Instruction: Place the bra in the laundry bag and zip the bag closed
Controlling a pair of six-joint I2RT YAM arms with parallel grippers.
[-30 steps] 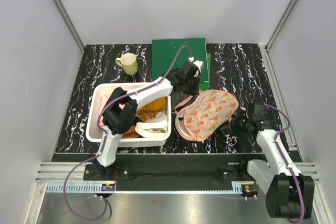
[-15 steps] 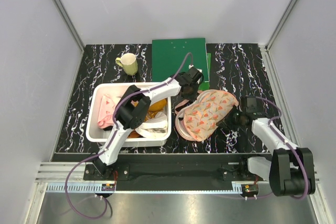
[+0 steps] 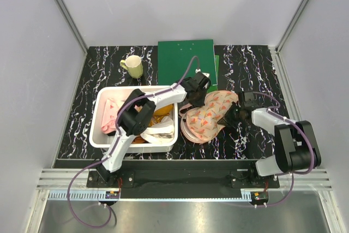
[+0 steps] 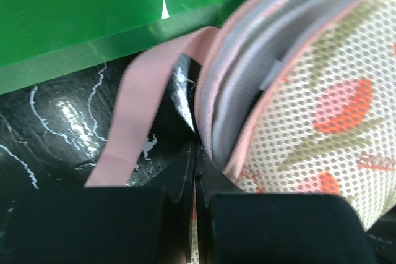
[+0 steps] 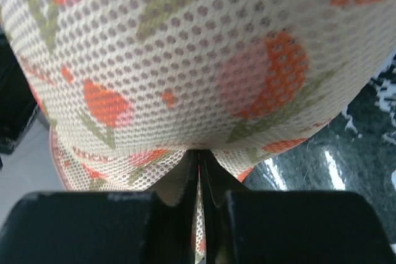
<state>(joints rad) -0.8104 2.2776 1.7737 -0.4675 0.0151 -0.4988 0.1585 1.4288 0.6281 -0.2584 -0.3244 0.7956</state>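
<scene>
Top external view showed, from the left, 1 white bin point(image 3: 98, 117) of garments, left gripper point(image 3: 191, 96) pinched shut on the laundry bag point(image 3: 210, 115) at its rear rim, right gripper point(image 3: 232, 114) clamped on its mesh right edge, seemingly tensioning it for zipping, bra indistinct, presumably inside, on black marbled table point(image 3: 256, 69) between pale walls point(image 3: 32, 53).

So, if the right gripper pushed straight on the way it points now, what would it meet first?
The laundry bag: the right gripper is shut on its mesh edge, and the patterned fabric fills the view directly ahead. What lies beyond is hidden.
</scene>
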